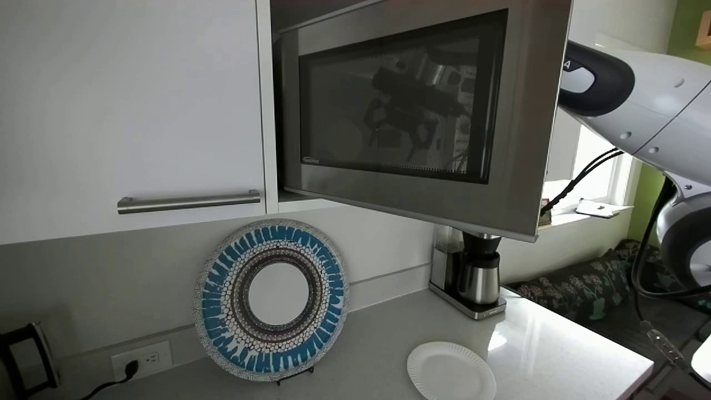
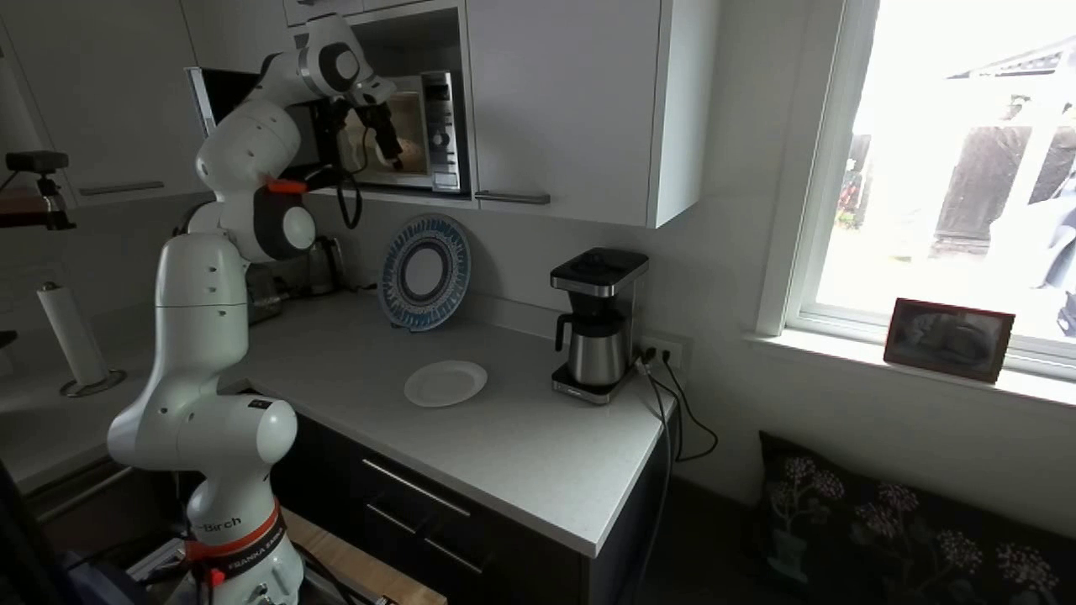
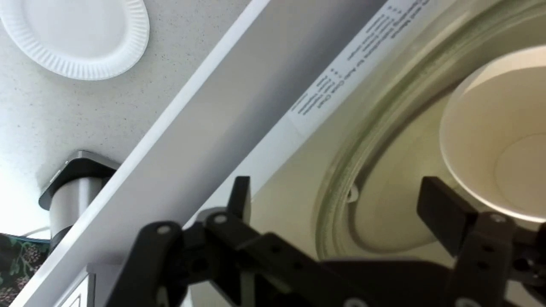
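Pincer (image 3: 339, 204): spread wide, nothing between its jaws. White bowl (image 3: 497, 132): on the glass turntable (image 3: 401, 196) within the microwave (image 2: 441, 126), near one jaw. Microwave door (image 1: 411, 116): swung open, the pincer dimly visible through it in an exterior view. Coffee maker (image 2: 598, 336), paper plate (image 2: 445, 384): on the tabletop (image 2: 521, 445). Printed label (image 3: 358, 64): "Auto Cook Chart" legible. Arm (image 2: 202, 286): marked "Birch".

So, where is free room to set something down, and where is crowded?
Free counter: between the white plate and the coffee maker, and from both to the front corner. Crowded: the microwave, with the bowl inside and the gripper close by.
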Motion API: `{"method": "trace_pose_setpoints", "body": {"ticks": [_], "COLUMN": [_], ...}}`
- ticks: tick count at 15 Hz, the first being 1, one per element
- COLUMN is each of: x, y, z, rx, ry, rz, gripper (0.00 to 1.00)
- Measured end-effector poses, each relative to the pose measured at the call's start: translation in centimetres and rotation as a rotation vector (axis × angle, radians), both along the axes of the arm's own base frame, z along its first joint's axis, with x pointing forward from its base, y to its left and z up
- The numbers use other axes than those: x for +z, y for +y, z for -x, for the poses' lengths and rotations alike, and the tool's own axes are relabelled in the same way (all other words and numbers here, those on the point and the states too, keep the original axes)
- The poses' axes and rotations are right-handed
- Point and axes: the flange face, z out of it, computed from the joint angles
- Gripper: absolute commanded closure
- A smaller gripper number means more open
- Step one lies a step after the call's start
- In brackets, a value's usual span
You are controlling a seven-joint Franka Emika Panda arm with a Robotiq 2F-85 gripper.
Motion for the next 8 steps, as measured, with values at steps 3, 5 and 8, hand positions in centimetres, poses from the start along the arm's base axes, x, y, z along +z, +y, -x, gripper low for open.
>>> {"method": "trace_pose_setpoints", "body": {"ticks": [3,5,8], "x": [-0.06,-0.06,-0.03], "y": [0.00,0.07,0.76], "z": [-0.07,-0.08,-0.13], "rx": [0.007,0.042,0.150], "ry": [-0.001,-0.007,-0.021], "rz": [0.013,0.059,0.138], "gripper": [0.00,0.00,0.00]}}
